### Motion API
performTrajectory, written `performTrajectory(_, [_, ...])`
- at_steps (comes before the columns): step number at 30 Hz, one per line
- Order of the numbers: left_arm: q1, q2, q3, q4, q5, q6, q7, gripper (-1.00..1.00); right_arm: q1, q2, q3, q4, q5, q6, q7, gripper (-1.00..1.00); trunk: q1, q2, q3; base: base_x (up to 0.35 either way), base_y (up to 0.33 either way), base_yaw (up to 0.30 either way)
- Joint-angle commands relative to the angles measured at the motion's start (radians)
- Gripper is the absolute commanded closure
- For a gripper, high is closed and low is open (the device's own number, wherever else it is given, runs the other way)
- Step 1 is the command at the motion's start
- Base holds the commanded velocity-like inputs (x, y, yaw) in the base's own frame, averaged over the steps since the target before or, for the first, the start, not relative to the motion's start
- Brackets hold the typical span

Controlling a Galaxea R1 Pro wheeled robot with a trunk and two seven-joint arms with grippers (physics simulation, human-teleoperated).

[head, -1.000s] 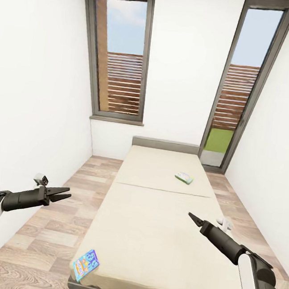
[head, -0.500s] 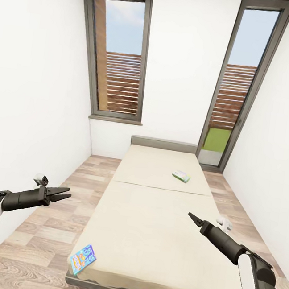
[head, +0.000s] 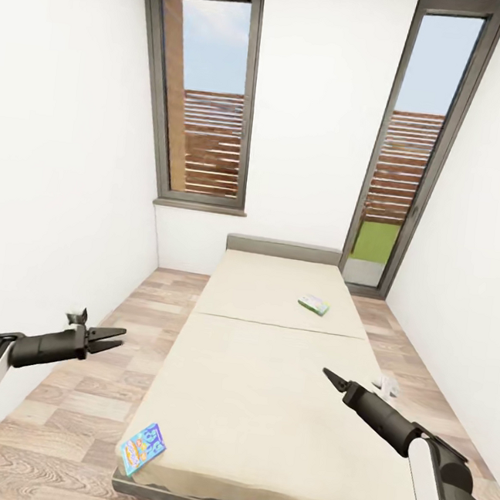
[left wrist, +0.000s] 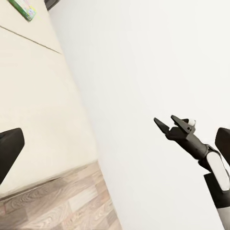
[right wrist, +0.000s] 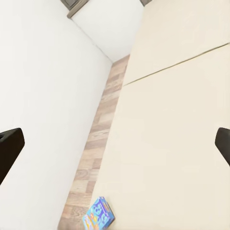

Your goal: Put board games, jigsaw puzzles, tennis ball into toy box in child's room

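Head view: the left gripper (head: 113, 336) hangs spread and empty over the wood-plank floor (head: 99, 411); the right gripper (head: 330, 378) hangs over the beige bed (head: 263, 407), whether parted I cannot tell. A blue flat board game box (head: 143, 447) lies at the bed's near left corner, a green flat board game box (head: 314, 304) farther up.

Left wrist view: the green box (left wrist: 23, 8) on the bed; the right gripper (left wrist: 168, 127) with fingers apart.

Right wrist view: the blue box (right wrist: 98, 215) at the bed's edge.

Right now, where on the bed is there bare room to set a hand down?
The bed is bare between the blue board game on its near left corner and the green board game past the seam. Nothing is crowded.
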Motion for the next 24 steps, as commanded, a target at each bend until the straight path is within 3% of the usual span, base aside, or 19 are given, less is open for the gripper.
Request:
performTrajectory(1, [-0.001,-0.005,0.002,0.002,0.001,0.013,0.022,-1.00,-0.001,0.000,0.003,0.000,-0.004,0.007,0.001,-1.00,0.004,-0.009,-0.005,0.000,0.000,0.000])
performTrajectory(4, [-0.001,-0.014,0.006,0.009,0.004,0.015,0.080,-1.00,-0.001,0.000,0.009,0.000,-0.004,0.006,0.001,-1.00,0.016,-0.030,-0.015,0.000,0.000,0.000])
performTrajectory(8, [-0.001,-0.016,0.010,0.038,0.007,0.017,0.114,-1.00,-0.001,0.000,0.012,0.000,-0.009,0.006,0.003,-1.00,0.031,-0.058,-0.027,0.000,0.000,0.000])
performTrajectory(11, [-0.001,-0.017,0.011,0.059,0.008,0.016,0.123,-1.00,-0.001,0.000,0.012,-0.001,-0.012,0.007,0.007,-1.00,0.043,-0.079,-0.037,0.000,0.000,0.000])
performTrajectory(18, [0.000,-0.015,0.007,0.077,0.008,0.013,0.129,-1.00,-0.001,0.000,0.012,-0.001,-0.016,0.007,0.010,-1.00,0.043,-0.079,-0.037,0.000,0.000,0.000])
performTrajectory(24, [0.000,-0.015,0.009,0.142,0.007,0.010,0.129,-1.00,-0.001,0.000,0.012,-0.001,-0.017,0.008,0.010,-1.00,0.050,-0.093,-0.043,0.000,0.000,0.000])
